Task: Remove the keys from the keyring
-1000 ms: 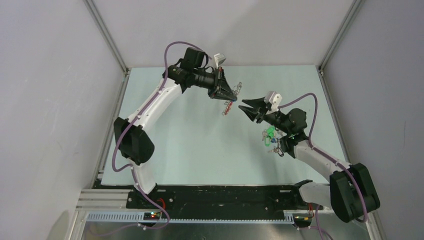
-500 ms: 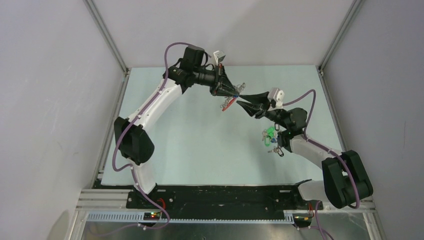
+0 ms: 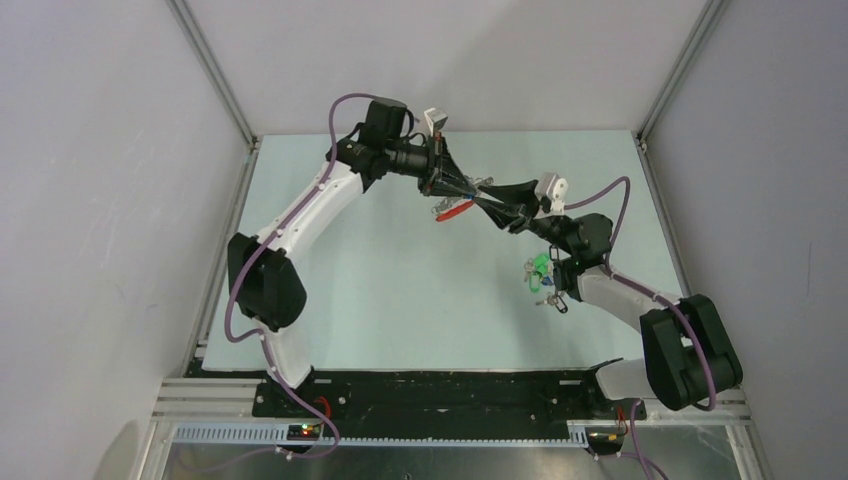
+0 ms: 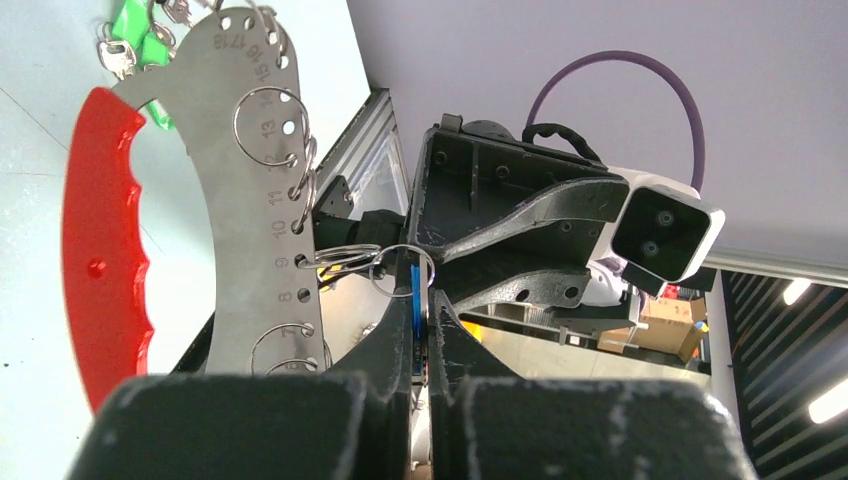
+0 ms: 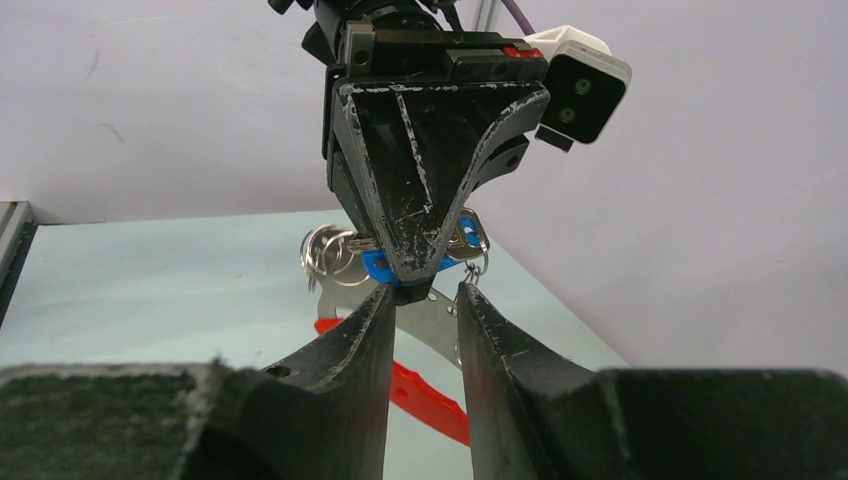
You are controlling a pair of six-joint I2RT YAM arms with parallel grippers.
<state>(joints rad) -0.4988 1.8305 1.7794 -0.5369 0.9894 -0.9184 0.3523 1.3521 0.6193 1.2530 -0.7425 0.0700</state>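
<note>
My left gripper is raised over the far middle of the table and is shut on a blue-headed key. The keyring, a red band joined to a grey numbered strip with small wire rings, hangs from that key. My right gripper is open and meets the left gripper tip to tip. In the right wrist view its fingers flank the left gripper's tip and the blue key. The keyring's red band shows below them.
A loose cluster of green, blue and black-headed keys lies on the pale green table beside the right forearm; its green head also shows in the left wrist view. Grey walls and metal frame rails enclose the table.
My right gripper has moved up until its open fingers reach the left gripper's tip. The keyring has swung up to lie flatter.
</note>
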